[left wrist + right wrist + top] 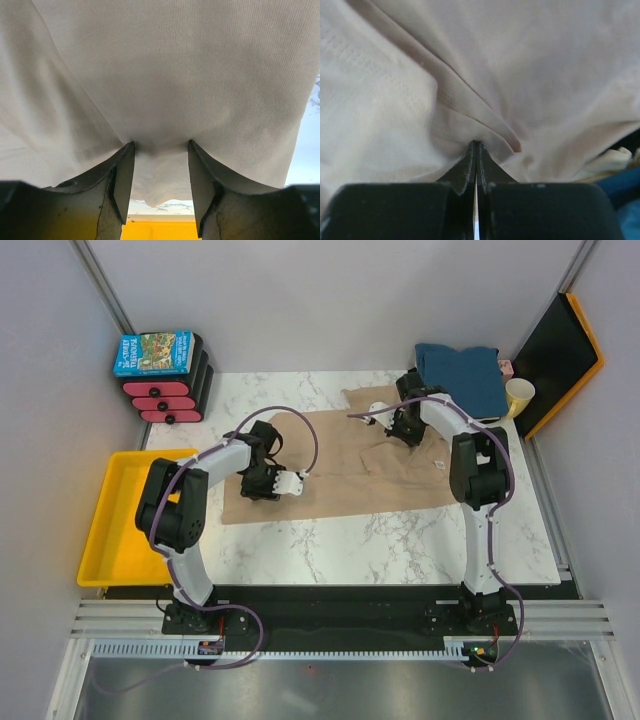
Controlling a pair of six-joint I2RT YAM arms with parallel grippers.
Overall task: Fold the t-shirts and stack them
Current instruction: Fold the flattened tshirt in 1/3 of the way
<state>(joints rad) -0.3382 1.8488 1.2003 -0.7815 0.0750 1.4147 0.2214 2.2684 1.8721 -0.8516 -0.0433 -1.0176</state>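
A large tan-beige t-shirt (350, 465) lies spread on the marble table, its small white label (438, 466) near the right side. My left gripper (255, 485) is at the shirt's left part. In the left wrist view its jaws (161, 145) stand apart, and the shirt's hem (160, 185) hangs between them. My right gripper (405, 430) is at the shirt's upper right. In the right wrist view it (477, 144) is shut on a fold of the tan shirt (470, 75). A folded teal-blue t-shirt (462, 375) lies at the back right.
A yellow tray (120, 520) sits at the table's left edge. A blue picture box (154, 352) tops a black and red stack at the back left. A pale yellow cup (518, 395) and a black and orange board (562, 350) stand at the back right.
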